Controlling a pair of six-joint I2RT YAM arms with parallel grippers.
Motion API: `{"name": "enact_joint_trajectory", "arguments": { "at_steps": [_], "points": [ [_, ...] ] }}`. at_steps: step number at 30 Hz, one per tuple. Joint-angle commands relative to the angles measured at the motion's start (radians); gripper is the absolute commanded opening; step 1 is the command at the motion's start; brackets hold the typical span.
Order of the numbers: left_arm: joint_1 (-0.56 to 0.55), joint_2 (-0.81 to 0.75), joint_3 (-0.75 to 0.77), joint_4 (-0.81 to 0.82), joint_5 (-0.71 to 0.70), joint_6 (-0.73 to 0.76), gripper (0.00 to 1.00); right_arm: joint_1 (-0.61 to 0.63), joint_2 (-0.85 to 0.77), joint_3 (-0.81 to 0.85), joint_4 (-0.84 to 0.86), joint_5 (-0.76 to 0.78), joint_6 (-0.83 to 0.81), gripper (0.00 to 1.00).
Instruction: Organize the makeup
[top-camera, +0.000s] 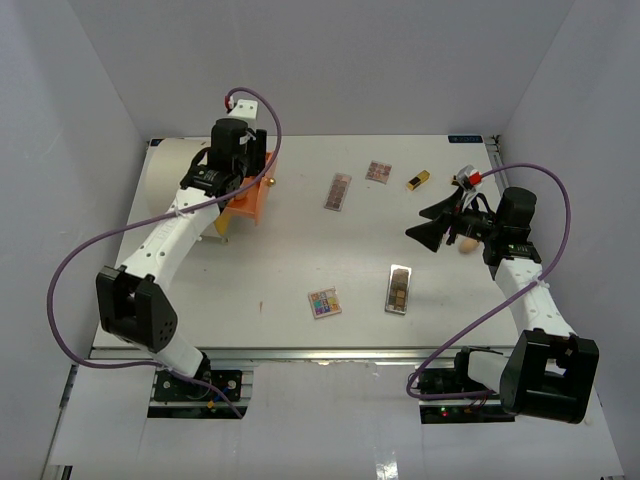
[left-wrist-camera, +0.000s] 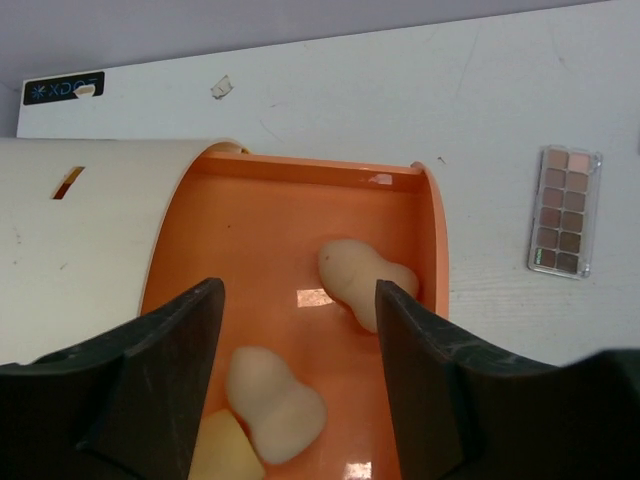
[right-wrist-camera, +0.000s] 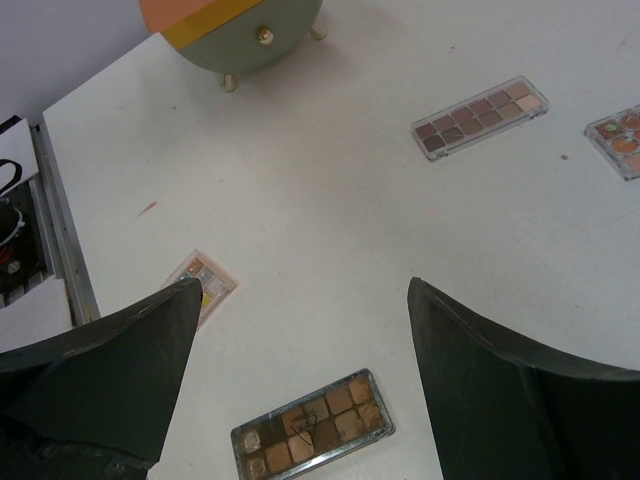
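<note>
Black jaws of left gripper (left-wrist-camera: 300, 290) above orange drawer (left-wrist-camera: 250, 230): makeup part sorted

**Left wrist view.** The left gripper is open and holds nothing. It is poised over the orange drawer, which is pulled out of the cream cylinder (left-wrist-camera: 90, 220). In the drawer:
- far sponge (left-wrist-camera: 365, 280), tan, near the curved end wall
- near sponge (left-wrist-camera: 275, 405), tan, apart from the far sponge
- pale yellow piece (left-wrist-camera: 225, 450) just beside the near sponge, cut off by the frame, kind unclear

The long palette (left-wrist-camera: 567, 212) lies outside on the table (left-wrist-camera: 480, 90), well apart from the drawer.

**Right wrist view.** The right gripper (right-wrist-camera: 305, 285) is spread wide and empty above the table. The brown palette (right-wrist-camera: 312, 425) lies flat below it, between the 2 fingers. The small square palette (right-wrist-camera: 203, 285) sits beside 1 finger, partly hidden.

**Top external view.** Not yet put away:
- 4 palettes, loose on the table
- gold lipstick (top-camera: 418, 180), with the patterned palette (top-camera: 378, 171) near it toward the far edge
- stray sponge (top-camera: 466, 243), tan, beside the right arm's wrist; whether it touches the arm cannot be told

**Step in hand, as judged.** Sponges are being stowed in the drawer.

**Next move, as judged.** The left gripper needs a straight lift clear of the drawer walls. The right gripper needs to go to the things at the right, by the stray sponge
</note>
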Motion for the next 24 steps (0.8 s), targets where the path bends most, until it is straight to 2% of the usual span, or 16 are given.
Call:
{"name": "enact_joint_trajectory", "arguments": {
  "at_steps": [1, 5, 7, 10, 13, 20, 24],
  "points": [
    [0.004, -0.123, -0.017, 0.015, 0.076, -0.034, 0.81, -0.008, -0.001, 0.034, -0.073, 0.063, -0.088, 0.9],
    [0.003, -0.228, -0.068, 0.03, 0.177, -0.083, 0.91, -0.009, 0.007, 0.075, -0.141, 0.256, -0.139, 0.9],
    [0.004, -0.305, -0.125, 0.059, 0.247, -0.112, 0.96, -0.008, 0.027, 0.105, -0.219, 0.405, -0.128, 0.91],
    [0.004, -0.44, -0.27, 0.146, 0.364, -0.143, 0.98, -0.002, 0.084, 0.159, -0.285, 0.622, -0.108, 0.98],
    [0.004, -0.57, -0.416, 0.23, 0.486, -0.157, 0.98, 0.012, 0.155, 0.177, -0.361, 0.793, -0.089, 0.98],
    [0.004, -0.805, -0.692, 0.347, 0.522, -0.175, 0.98, 0.017, 0.253, 0.186, -0.438, 1.085, -0.032, 0.98],
    [0.004, -0.864, -0.732, 0.346, 0.515, -0.173, 0.98, 0.017, 0.261, 0.176, -0.432, 1.23, 0.006, 0.98]
  ]
}}
